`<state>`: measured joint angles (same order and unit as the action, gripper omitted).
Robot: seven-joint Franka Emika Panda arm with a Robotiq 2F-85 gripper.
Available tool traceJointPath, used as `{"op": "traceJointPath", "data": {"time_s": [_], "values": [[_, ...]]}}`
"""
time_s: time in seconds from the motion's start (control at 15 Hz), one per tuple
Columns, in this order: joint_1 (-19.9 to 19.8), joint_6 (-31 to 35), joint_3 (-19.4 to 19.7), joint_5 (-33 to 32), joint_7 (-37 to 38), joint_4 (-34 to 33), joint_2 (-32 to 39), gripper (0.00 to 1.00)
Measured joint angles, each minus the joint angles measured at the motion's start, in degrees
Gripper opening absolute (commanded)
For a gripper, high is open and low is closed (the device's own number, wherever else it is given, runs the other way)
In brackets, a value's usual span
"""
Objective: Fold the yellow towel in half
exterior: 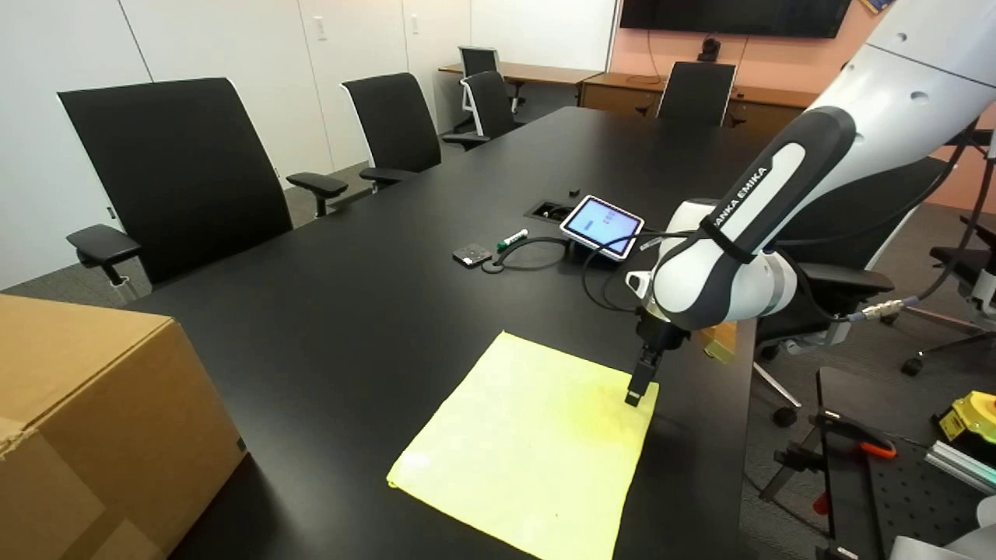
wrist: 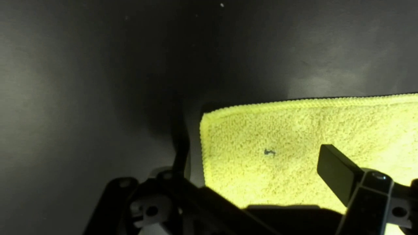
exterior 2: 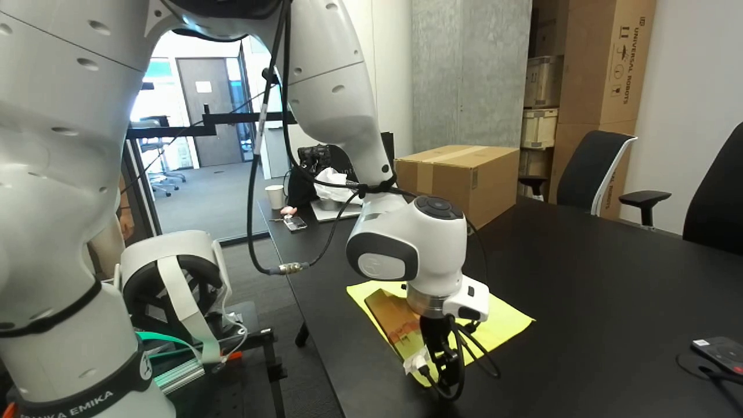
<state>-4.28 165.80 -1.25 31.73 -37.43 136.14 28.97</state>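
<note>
Two fingers (wrist: 339,173): wide apart, nothing held
Yellow towel (exterior: 531,447): flat — best pinched low at the corner (wrist: 218,125), lifted slowly

Towel (exterior: 513,451), box (exterior: 148,420), tablet (exterior: 601,224) on table (exterior: 373,342); in exterior view, box left of towel, tablet behind towel.

Yellow towel (exterior: 529,443) spread flat on the worktop (exterior: 327,373), unfolded
Plain pale yellow, kinda fuzzy, with a stitched hem — the wrist view shows a small dark mark near one corner. Another corner looks a touch curled. It sits near the worktop's long edge — at a bit of an angle to it.
</note>
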Motion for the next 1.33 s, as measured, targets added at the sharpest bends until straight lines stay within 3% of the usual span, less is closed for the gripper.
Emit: {"op": "traceJointPath", "data": {"time_s": [0.73, 0.8, 1.07, 1.13, 1.33], "values": [[-0.3, 0.0, 0.2, 0.0, -0.6, -0.1, 0.1, 1.00], [-0.3, 0.0, 0.2, 0.0, -0.6, -0.1, 0.1, 0.94], [-0.3, 0.0, 0.3, 0.0, -0.7, -0.1, 0.2, 0.91], [-0.3, 0.0, 0.4, -0.1, -0.7, -0.1, 0.2, 0.71], [-0.1, 0.0, 0.7, -0.7, -0.7, 0.0, 0.2, 0.56]]}}
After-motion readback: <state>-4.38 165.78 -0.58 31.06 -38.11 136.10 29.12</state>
